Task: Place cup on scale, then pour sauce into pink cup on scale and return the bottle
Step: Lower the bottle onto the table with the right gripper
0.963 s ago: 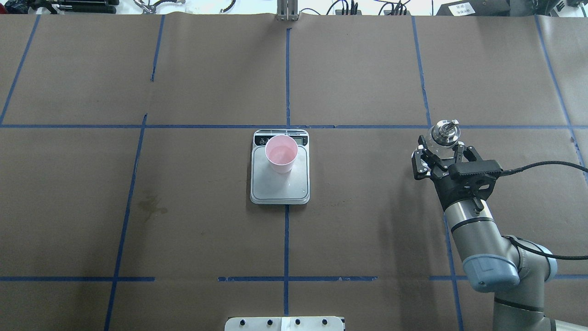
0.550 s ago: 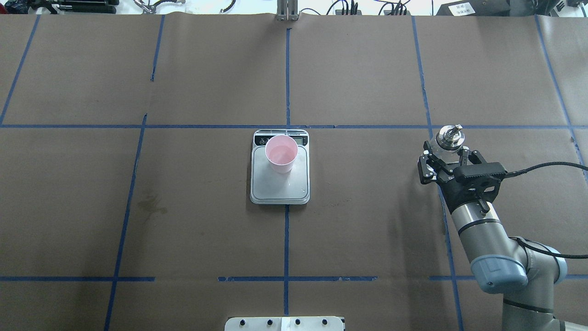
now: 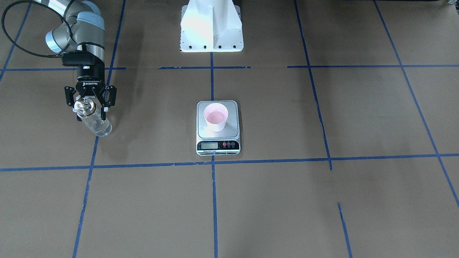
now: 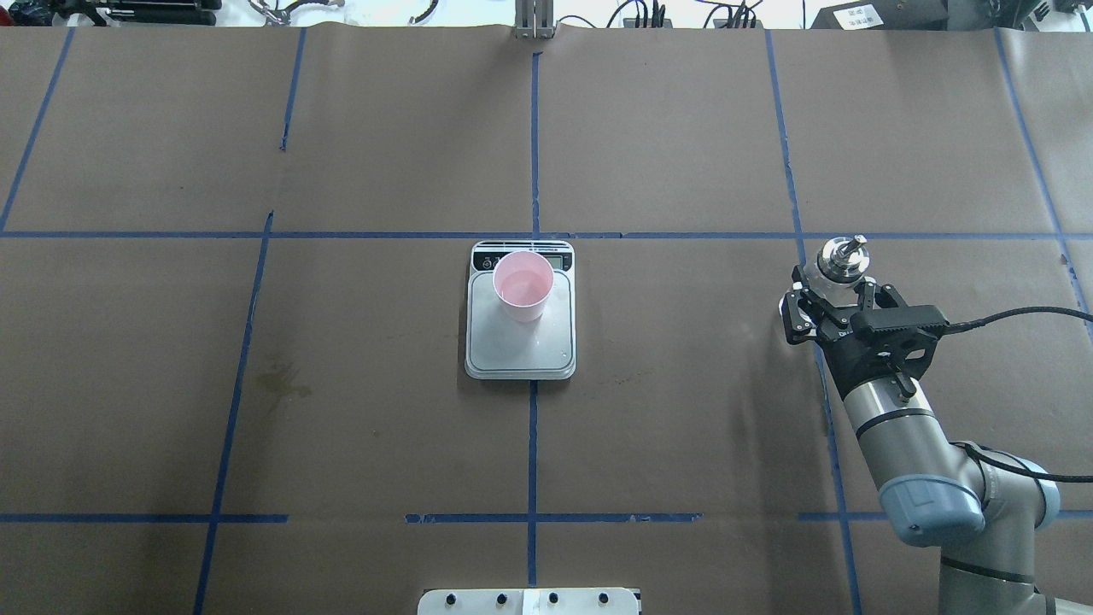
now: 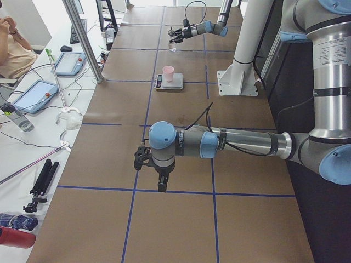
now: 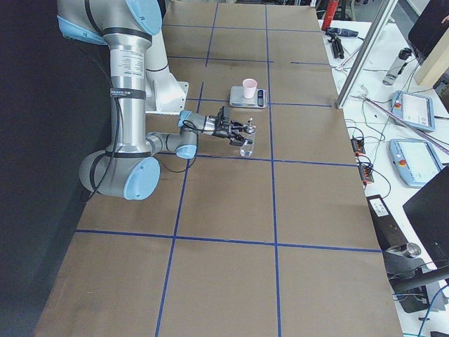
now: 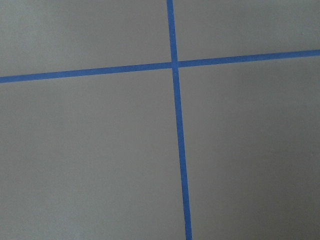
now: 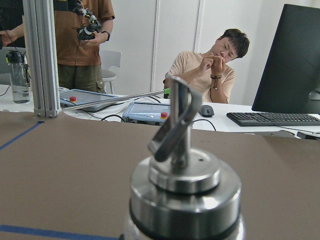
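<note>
My right claw (image 4: 835, 292) is pinching the glass bottle (image 3: 96, 124) just below its silver pourer cap (image 8: 182, 175), with one finger on either side of the neck. The bottle is upright, far out on my right side of the worktop (image 4: 341, 384), beside a blue tape line (image 3: 94, 150). Its base is down at the brown paper, though I cannot tell whether it touches. Clear sauce (image 3: 101, 129) glints in its lower part.

The pink cup (image 4: 523, 282) stands upright on the scale (image 4: 521, 352), toward the display end of the platform. The two are at the middle of the worktop, well apart from the bottle.

My left claw (image 5: 159, 183) hangs over bare paper near a tape crossing (image 7: 175, 64), far from the cup, scale and bottle. I cannot tell whether it is spread or pressed together.
</note>
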You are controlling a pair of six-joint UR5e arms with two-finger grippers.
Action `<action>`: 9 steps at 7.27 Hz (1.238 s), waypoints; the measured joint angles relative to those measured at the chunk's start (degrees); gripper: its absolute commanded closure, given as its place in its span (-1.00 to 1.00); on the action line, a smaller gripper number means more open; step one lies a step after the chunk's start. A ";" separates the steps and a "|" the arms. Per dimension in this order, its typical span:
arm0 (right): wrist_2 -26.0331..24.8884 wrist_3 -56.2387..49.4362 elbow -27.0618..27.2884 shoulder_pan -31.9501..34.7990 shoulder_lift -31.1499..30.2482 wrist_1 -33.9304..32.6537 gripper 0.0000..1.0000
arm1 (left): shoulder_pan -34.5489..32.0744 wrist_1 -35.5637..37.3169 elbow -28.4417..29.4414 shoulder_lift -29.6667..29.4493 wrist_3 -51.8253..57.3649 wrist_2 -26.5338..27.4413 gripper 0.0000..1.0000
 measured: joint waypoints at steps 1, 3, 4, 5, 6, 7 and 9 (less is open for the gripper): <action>0.00 1.23 -0.03 0.00 0.01 0.01 0.19 | 0.00 0.00 0.01 -0.02 0.00 0.00 -1.00; -0.20 2.89 -0.78 -0.04 -0.01 0.02 -0.04 | 0.06 -0.05 0.08 -0.02 0.00 0.00 -1.00; -0.32 3.09 -1.41 -0.06 -0.02 0.02 -0.08 | 0.06 -0.08 0.15 -0.05 -0.02 0.00 -1.00; -0.40 3.15 -1.95 -0.11 -0.01 0.02 -0.09 | 0.04 -0.08 0.22 -0.08 -0.04 0.00 -1.00; -0.45 3.17 -2.27 -0.15 0.03 0.03 -0.12 | 0.03 -0.09 0.25 -0.09 -0.02 0.00 -1.00; -0.50 3.18 -2.40 -0.16 0.08 0.03 -0.17 | 0.05 -0.09 0.30 -0.11 -0.03 0.00 -1.00; -0.59 3.18 -2.49 -0.18 0.14 0.03 -0.40 | 0.08 -0.09 0.38 -0.17 -0.04 0.00 -1.00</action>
